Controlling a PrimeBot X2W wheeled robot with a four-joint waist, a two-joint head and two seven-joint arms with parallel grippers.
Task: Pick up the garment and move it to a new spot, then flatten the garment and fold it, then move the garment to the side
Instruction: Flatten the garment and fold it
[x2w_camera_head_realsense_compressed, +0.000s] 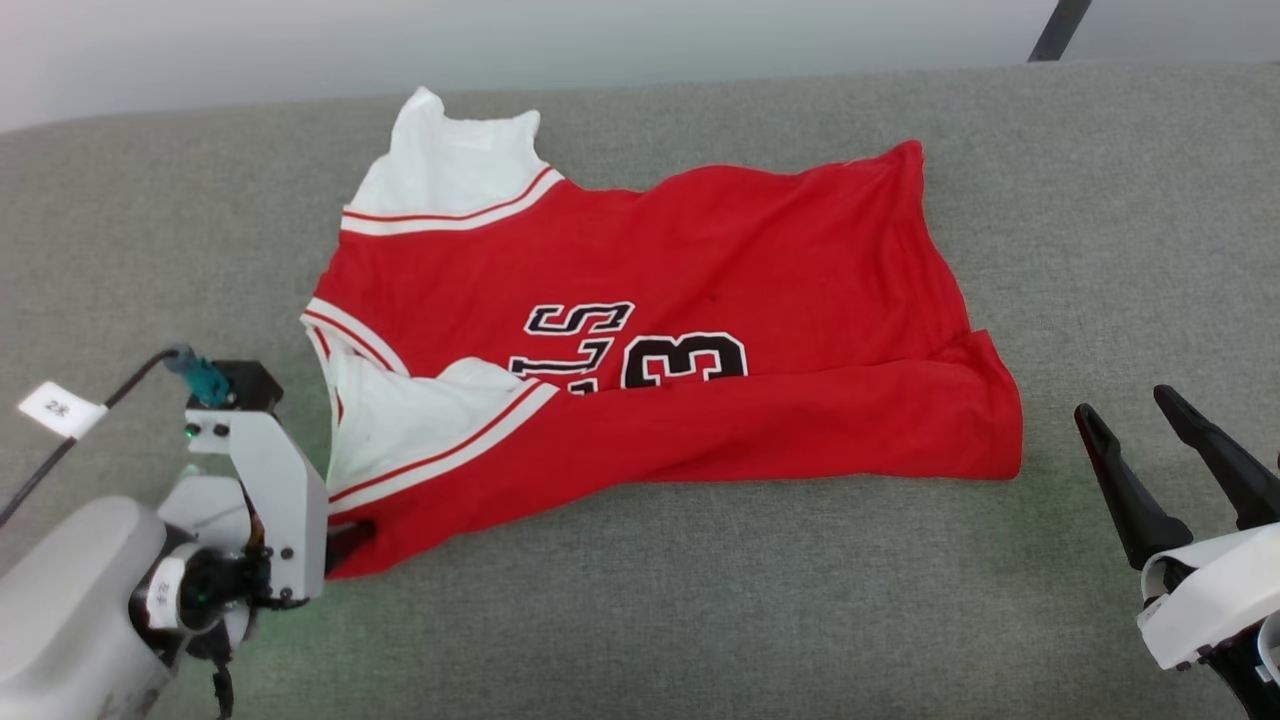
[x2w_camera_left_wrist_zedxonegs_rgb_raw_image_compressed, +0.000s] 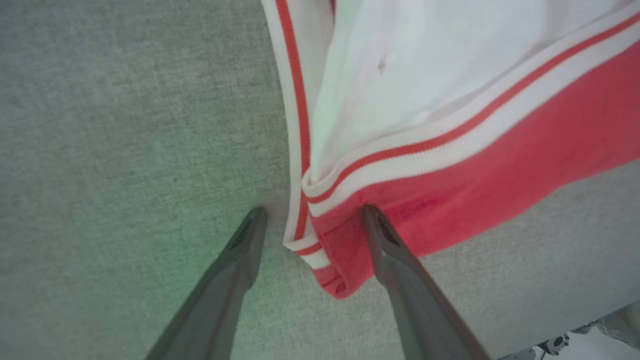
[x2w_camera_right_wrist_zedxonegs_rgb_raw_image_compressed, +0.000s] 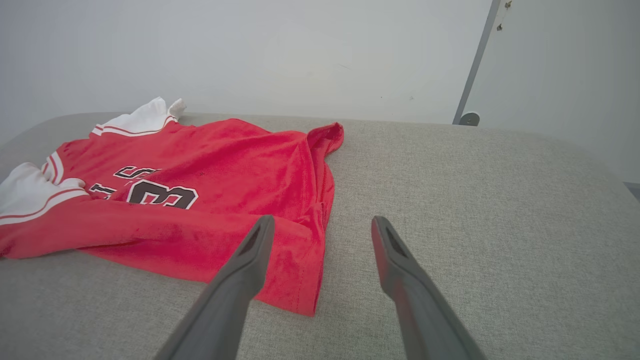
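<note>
Grey counter (x2w_camera_head_realsense_compressed: 700, 620) is carrying the garment (x2w_camera_head_realsense_compressed: 700, 250), stretching from the left pincer (x2w_camera_left_wrist_zedxonegs_rgb_raw_image_compressed: 314, 212), gaping wide around its corner, toward the right pincer (x2w_camera_head_realsense_compressed: 1130, 402), hovering equally wide, apart from the hem.

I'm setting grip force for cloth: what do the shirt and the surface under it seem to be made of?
The shirt: soft matte knit, slightly fuzzy, draping in loose folds; probably cotton or a blend, fibre unclear. Its trim looks ribbed. The surface: grey woven upholstery cloth, matte, with a fine flecked weave; rounded edges suggest padding.
</note>
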